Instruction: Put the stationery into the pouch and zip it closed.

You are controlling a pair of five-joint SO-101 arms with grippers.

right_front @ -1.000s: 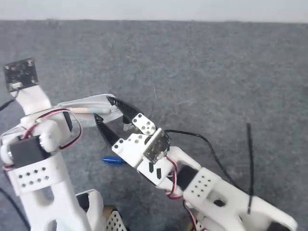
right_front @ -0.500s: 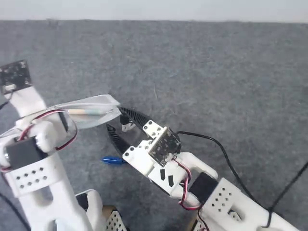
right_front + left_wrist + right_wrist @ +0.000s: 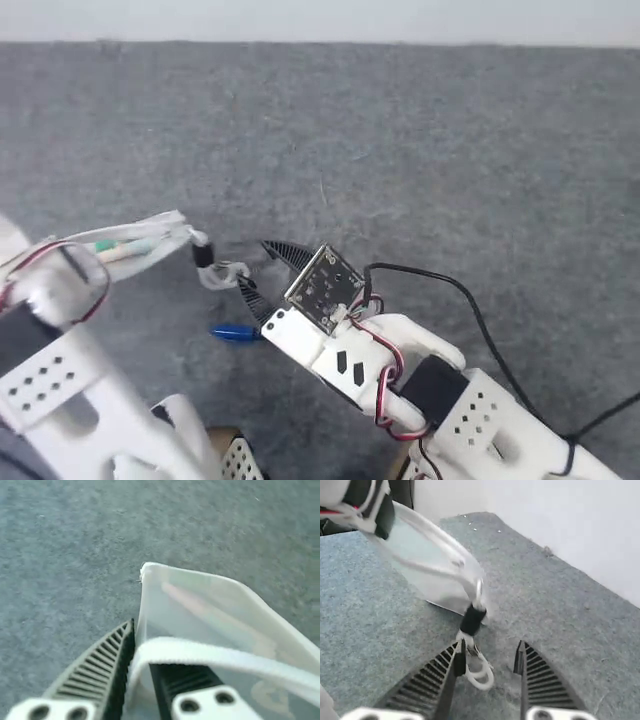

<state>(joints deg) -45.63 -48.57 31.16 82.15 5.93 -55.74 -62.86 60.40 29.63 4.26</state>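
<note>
We've got the grey mat point(image 3: 450, 150) as the work surface, with the pouch point(image 3: 140, 240) as our reference. The left arm point(image 3: 60, 370) comes in from the end of the pouch away from the zipper pull. The left gripper point(image 3: 142, 650) is pinched on the pouch edge, one finger on each side of the white zip band, and holds the pouch up off the mat. The right arm point(image 3: 400, 370) sits on the pull side of the pouch. The right gripper point(image 3: 250, 262) is spread, just past the pouch's free end. A pale stick-shaped item point(image 3: 200, 609) is visible through the pouch wall, so something is already loaded. A blue pen point(image 3: 235, 333) lies on the mat near the pouch, outside it, just beside the right gripper's lower finger. The black zipper pull point(image 3: 204, 254) hangs off the pouch's free end. Its white cord loop point(image 3: 479, 672) sits between the right jaws and touches one finger, not yet clamped. Our read is that the zip step is in hand, though we can't tell how far the zip is run. The next move calls for closing on the cord or pull and drawing it along the band while the left side holds tension. One flag: the blue pen looks like stationery left out, so it likely needs loading before we zip.
</note>
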